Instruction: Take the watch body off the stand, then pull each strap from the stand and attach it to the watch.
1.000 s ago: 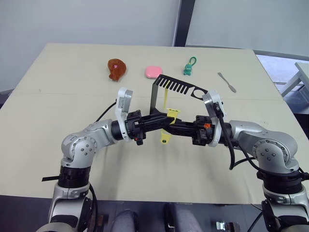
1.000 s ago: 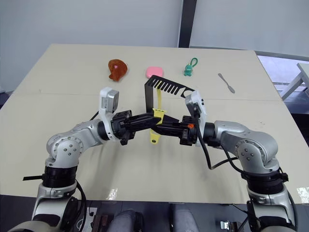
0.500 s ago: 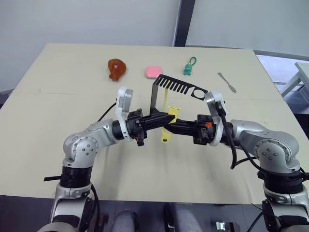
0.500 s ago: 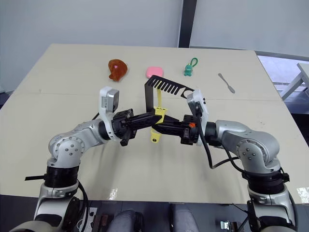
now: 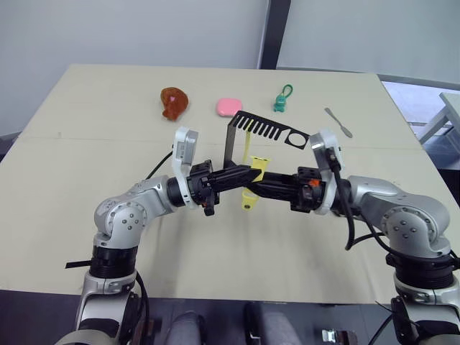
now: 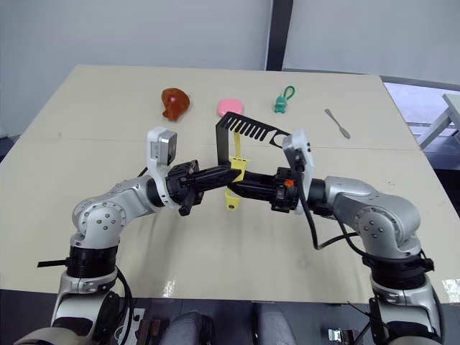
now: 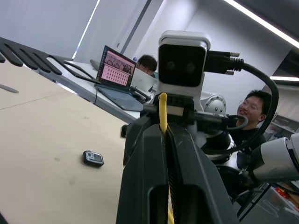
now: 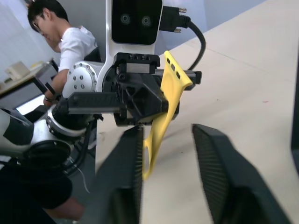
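We see a yellow strap (image 8: 164, 109) held mid-air.
Left gripper (image 5: 248, 175) jaws clamp it; right gripper (image 5: 264, 188) jaws apart (stand (image 5: 231, 147) at 12 o'clock).

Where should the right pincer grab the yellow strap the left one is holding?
Probably the free lower tail of the strap, which hangs below the shut left pincer. Come in from the robot's right, roughly level, and close across the flat band. That tail already hangs between the fingers of the open right pincer, the middle is taken, and the short holed end on top offers less room.
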You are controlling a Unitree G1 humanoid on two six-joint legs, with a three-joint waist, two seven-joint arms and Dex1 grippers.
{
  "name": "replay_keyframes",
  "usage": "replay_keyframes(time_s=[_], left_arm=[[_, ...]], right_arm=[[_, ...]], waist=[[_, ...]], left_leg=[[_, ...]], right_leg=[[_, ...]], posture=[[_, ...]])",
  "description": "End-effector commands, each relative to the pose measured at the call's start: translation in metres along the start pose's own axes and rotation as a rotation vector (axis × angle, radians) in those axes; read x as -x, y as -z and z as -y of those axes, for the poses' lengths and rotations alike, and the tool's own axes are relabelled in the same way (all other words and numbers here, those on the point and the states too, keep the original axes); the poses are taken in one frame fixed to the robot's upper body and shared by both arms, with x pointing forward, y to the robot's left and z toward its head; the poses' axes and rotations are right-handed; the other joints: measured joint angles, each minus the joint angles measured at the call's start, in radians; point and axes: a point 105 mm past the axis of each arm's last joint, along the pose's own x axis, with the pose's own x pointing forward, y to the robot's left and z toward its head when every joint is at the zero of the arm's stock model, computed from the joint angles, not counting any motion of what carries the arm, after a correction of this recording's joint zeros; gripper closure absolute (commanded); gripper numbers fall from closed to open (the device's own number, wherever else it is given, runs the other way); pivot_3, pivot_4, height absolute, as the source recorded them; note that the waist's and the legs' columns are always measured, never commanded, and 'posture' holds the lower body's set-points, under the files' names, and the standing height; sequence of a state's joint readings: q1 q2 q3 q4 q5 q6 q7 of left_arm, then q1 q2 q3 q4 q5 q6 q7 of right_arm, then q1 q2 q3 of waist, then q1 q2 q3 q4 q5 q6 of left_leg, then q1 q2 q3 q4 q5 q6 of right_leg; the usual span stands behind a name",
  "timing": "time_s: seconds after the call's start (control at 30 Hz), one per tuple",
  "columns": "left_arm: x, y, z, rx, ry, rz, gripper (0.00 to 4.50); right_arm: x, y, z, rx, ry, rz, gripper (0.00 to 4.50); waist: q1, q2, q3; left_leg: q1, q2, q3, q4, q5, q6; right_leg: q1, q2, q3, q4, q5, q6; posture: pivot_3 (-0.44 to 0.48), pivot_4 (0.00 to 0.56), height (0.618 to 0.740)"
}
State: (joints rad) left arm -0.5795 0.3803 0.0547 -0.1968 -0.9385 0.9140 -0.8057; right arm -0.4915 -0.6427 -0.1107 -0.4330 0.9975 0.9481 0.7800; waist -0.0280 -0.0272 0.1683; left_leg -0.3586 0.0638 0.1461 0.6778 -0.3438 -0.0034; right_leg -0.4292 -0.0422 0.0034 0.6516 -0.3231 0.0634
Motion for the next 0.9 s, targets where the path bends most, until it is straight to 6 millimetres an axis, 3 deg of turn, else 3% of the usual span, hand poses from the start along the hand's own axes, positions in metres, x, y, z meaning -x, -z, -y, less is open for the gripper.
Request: replay_keyframes(time_s=[0.03,0.1,0.13,0.43,0.57,0.7,0.9], left_arm=[[0.005,0.0,0.012,-0.087,0.027,-0.074,4.5],[0.011,0.005,0.012,-0.136,0.014,-0.142,4.5],[0.014,0.008,0.012,-0.165,0.01,-0.176,4.5],[0.032,0.043,0.002,-0.404,0.044,-0.466,4.5],[0.032,0.053,-0.001,-0.437,0.083,-0.505,4.5],[0.027,0.055,-0.003,-0.449,0.098,-0.504,4.5],[0.025,0.056,-0.006,-0.454,0.091,-0.498,4.5]], right_arm=[[0.017,-0.009,-0.004,0.151,0.138,0.036,1.16],[0.031,-0.002,0.001,0.207,0.268,0.026,0.26],[0.038,0.004,0.001,0.215,0.318,0.01,0.06],[0.128,0.066,-0.005,0.167,0.8,-0.143,0.06],[0.163,0.086,-0.014,0.125,0.967,-0.189,0.06],[0.178,0.099,-0.017,0.093,1.044,-0.198,0.06],[0.182,0.111,0.003,0.068,1.096,-0.184,0.06]], waist=[[0.0,0.0,0.0],[0.001,0.0,0.0],[0.001,0.0,0.0],[0.004,0.0,0.0],[-0.001,0.0,0.0],[-0.004,0.0,0.0],[-0.001,0.001,0.0]], left_leg=[[0.0,0.0,0.0,-0.001,0.0,0.0],[0.0,0.0,0.0,-0.003,0.0,0.0],[0.0,-0.001,0.0,-0.004,0.0,0.0],[0.001,-0.001,0.001,-0.011,0.001,-0.001],[0.003,-0.002,0.003,-0.011,0.002,0.0],[0.005,-0.002,0.003,-0.011,0.003,-0.001],[0.005,-0.002,0.003,-0.012,0.004,-0.001]], right_leg=[[0.0,0.0,0.0,-0.001,0.0,0.0],[0.0,0.0,0.0,-0.003,0.0,0.0],[0.0,0.0,0.0,-0.004,0.0,0.001],[0.001,0.001,0.001,-0.01,0.0,0.001],[0.002,0.001,0.002,-0.008,0.001,0.001],[0.003,0.001,0.003,-0.006,0.002,0.001],[0.003,0.001,0.003,-0.006,0.002,0.0]], posture=[[0.0,0.15,0.74],[0.0,0.15,0.74],[0.0,0.15,0.74],[0.0,0.15,0.74],[0.0,0.15,0.74],[0.0,0.15,0.74],[0.0,0.15,0.74]])
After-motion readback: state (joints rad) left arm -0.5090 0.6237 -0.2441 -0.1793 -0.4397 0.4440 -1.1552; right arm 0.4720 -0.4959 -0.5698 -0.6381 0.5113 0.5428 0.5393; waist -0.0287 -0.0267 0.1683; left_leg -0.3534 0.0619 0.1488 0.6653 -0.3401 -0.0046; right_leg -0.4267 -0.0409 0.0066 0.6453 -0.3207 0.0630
